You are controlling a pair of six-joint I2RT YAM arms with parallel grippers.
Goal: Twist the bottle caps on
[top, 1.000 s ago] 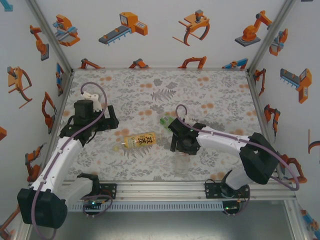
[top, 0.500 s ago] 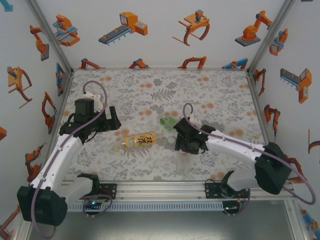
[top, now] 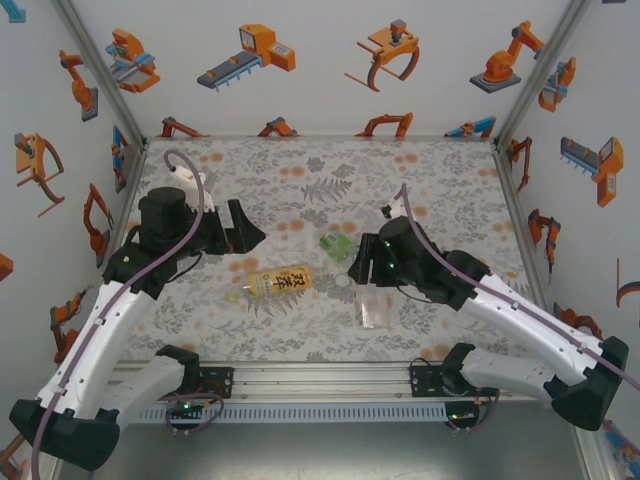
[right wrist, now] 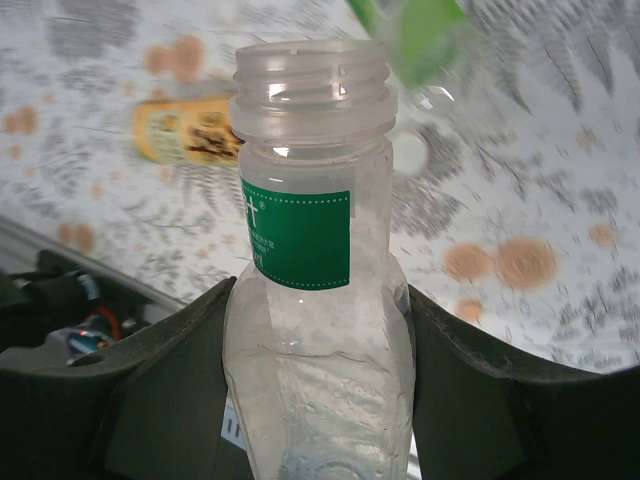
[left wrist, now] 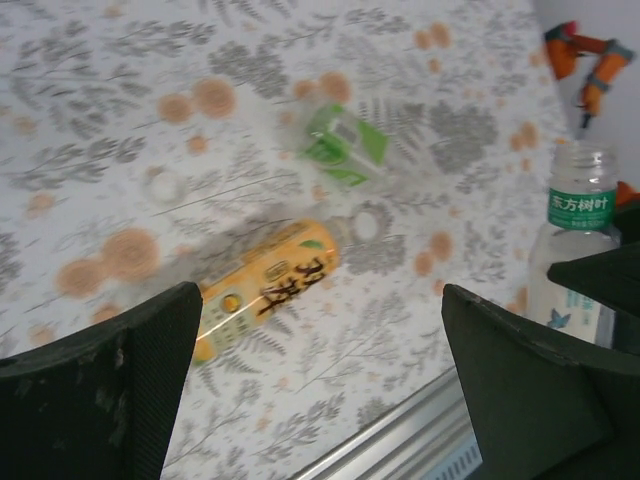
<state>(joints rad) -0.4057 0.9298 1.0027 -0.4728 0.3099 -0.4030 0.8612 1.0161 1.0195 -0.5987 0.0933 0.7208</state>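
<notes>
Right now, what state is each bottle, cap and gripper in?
Slim clear plastic bottle: uncapped, upright, gripped.
Amber plastic bottle, yellow label: on its side.
Short green plastic bottle: on its side.
Whitish round plastic cap: loose on table.
Left gripper: open, empty.
Right gripper: shut on clear bottle.

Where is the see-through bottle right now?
The clear bottle is gripped by the right gripper in the right wrist view. From above, it is right of the amber bottle, by the table's near edge.
</notes>
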